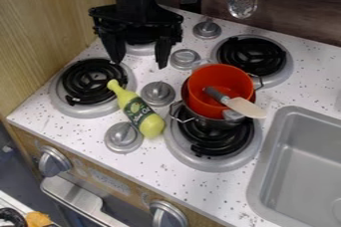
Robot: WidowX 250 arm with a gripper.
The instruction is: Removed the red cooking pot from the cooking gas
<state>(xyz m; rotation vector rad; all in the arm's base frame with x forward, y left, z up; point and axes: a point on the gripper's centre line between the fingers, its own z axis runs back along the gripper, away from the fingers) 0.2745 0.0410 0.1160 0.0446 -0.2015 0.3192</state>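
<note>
A black end effector (140,63) hangs released, fingers spread wide, over the far left of the white table (150,164), partly hiding the far left burner (140,49); the arm above it is cut off by the top edge. The red pot (212,75) sits inside a dark metal pot (214,122) on the near right burner (190,159), its base hidden from sight. A spatula (244,107) with a gray handle leans across the red pot's opening, its pale blade reaching past the rim; a small gray piece (232,115) beneath the blade is hard to make out. A yellow-green bottle (150,124) lies between the near burners, its neck toward the left one (59,93). At right, the sink (267,171) runs out of frame, as does a slotted spoon (242,3) hanging at the far wall.
</note>
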